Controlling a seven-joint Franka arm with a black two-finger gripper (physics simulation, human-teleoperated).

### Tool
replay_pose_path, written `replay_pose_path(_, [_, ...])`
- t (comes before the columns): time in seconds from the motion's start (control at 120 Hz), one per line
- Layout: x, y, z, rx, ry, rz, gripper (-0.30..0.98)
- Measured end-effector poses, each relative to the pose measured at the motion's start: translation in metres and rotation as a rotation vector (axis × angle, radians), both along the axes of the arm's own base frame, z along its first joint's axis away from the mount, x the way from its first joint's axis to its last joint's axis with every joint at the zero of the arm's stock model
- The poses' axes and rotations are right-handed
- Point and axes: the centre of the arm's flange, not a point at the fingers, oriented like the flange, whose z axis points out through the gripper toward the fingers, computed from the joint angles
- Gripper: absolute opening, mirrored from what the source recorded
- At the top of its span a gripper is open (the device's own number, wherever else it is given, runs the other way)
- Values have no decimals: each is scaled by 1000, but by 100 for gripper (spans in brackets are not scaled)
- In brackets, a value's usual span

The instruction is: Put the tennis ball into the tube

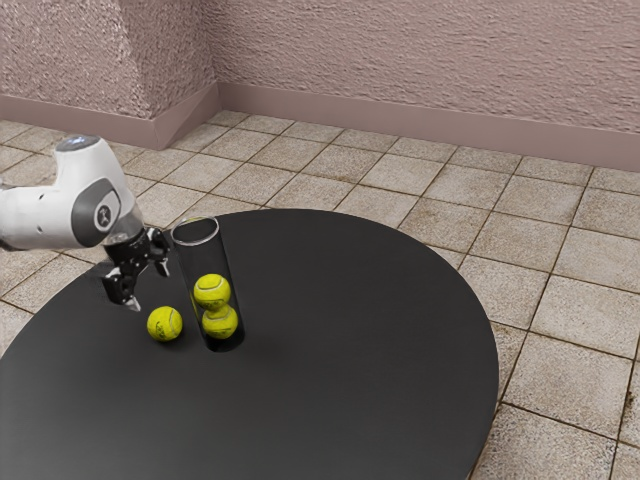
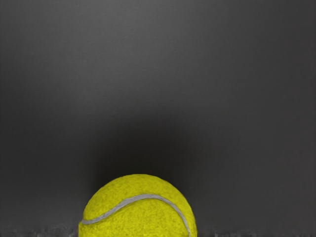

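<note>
My gripper [image 1: 150,288] is open above the table, its two fingers spread wide with nothing between them. Just below it, a loose tennis ball [image 1: 165,324] rests on the black tabletop. That tennis ball [image 2: 139,210] also lies at the lower edge of the wrist view, under my hand. A clear tube [image 1: 183,262] with an open top rim stands upright beside the loose ball, toward the exterior view's right. Inside the tube, an upper ball [image 1: 212,291] sits on a lower ball [image 1: 220,322].
The round black table [image 1: 370,350] carries the tube and ball, and its curved edge runs along the exterior view's right. Behind it are floor tiles [image 1: 410,175] and a pinkish wall [image 1: 420,60]. The tube's rim reaches about as high as my gripper.
</note>
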Motion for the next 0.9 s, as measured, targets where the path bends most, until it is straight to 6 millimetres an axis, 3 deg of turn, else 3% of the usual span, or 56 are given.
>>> replay_pose_path(0.533, [2,-2,-52,-38,55,108,69])
replay_pose_path(0.9, [9,-6,-75,-32,51,127,69])
